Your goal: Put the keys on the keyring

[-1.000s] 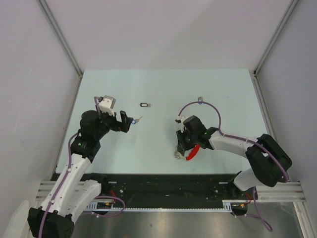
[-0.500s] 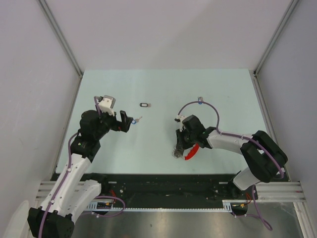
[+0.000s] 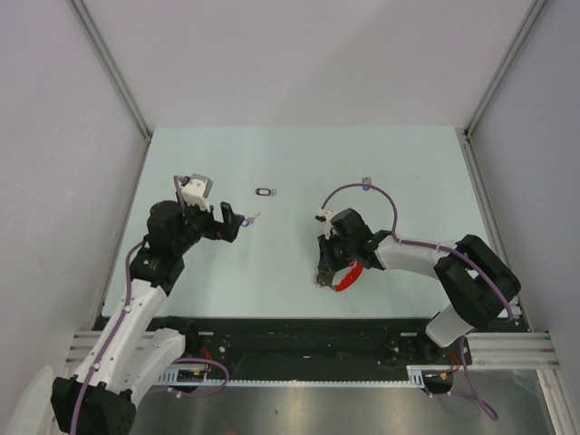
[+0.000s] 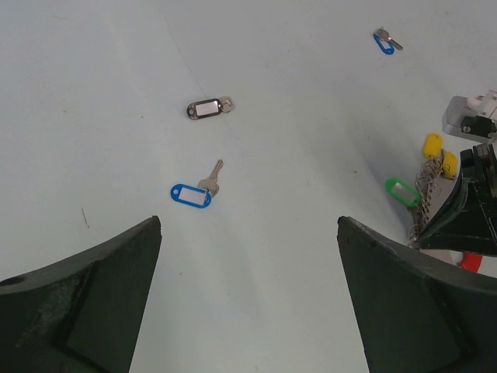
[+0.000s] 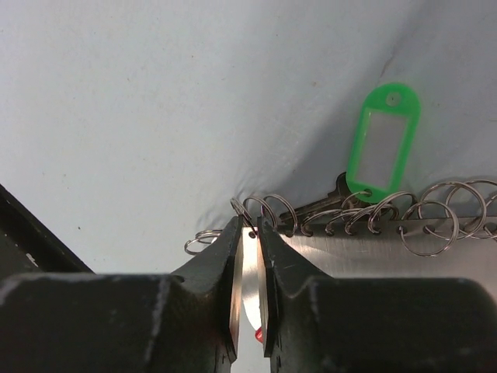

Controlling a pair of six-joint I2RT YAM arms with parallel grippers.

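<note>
Top external view showed the pale desk (image 3: 290, 163) with the left arm (image 3: 149, 263) reaching toward centre left and the right arm (image 3: 426, 258) bent in toward lower centre. The left end effector (image 3: 237, 223) was spread wide and held nothing; its wrist view looked down between the two dark fingers at bare desk. The right end effector (image 3: 323, 272) was down on the keyring (image 3: 343, 279), which lay just right of centre in the lower half of the frame. In the right wrist view its fingers were pressed almost together, pinching the thin silver edge of the keyring, with a row of small wire loops and a green tag (image 5: 384, 140) to the right of the grip.

Three loose keys lay apart on the desk. A blue key (image 4: 192, 194) lay near the left fingers, at left of centre in the left wrist view. A black key (image 4: 208, 108) lay above it in that frame, and a second blue key (image 4: 384, 40) lay at the upper right, well away.

The step in hand looked like securing the keyring, with no key picked up yet. The next move would probably call for the left end effector to descend on the blue key, close on its tag, and bring its small loop to the ring, which needs fine alignment.
</note>
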